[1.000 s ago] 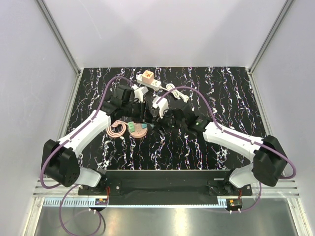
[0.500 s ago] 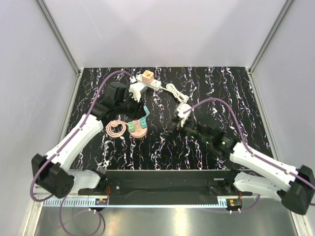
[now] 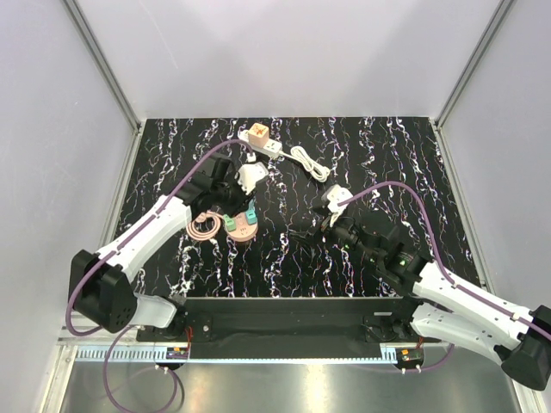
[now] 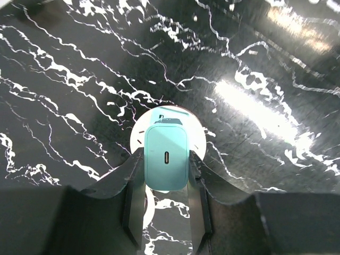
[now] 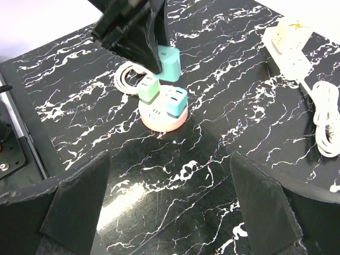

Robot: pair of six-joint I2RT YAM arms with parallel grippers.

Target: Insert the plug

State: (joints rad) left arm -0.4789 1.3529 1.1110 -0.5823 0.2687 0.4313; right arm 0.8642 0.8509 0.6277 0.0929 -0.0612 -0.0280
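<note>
In the left wrist view, my left gripper [image 4: 166,162] is shut on a teal plug [image 4: 166,154], with both jaws pressed to its sides. The plug hangs right over the round pink socket [image 4: 197,133]. From above, the left gripper [image 3: 246,206] sits at the far edge of that socket [image 3: 242,227]. In the right wrist view the socket [image 5: 162,112] carries a green plug [image 5: 149,89] and a blue plug [image 5: 176,101], and the held teal plug [image 5: 170,62] is just behind them. My right gripper [image 3: 308,229] stands open and empty to the right of the socket, its fingers [image 5: 74,204] wide apart.
A white power strip [image 3: 261,143] with an orange cube adapter [image 3: 258,132] lies at the back, its white cable [image 3: 310,162] trailing to the right. The pink coiled cord [image 3: 204,227] lies left of the socket. White walls stand round the black marbled table [image 3: 387,163].
My right gripper has opened wide and drawn back from the socket toward the right. The left gripper lifted away with the teal plug and has come back down over the socket.
</note>
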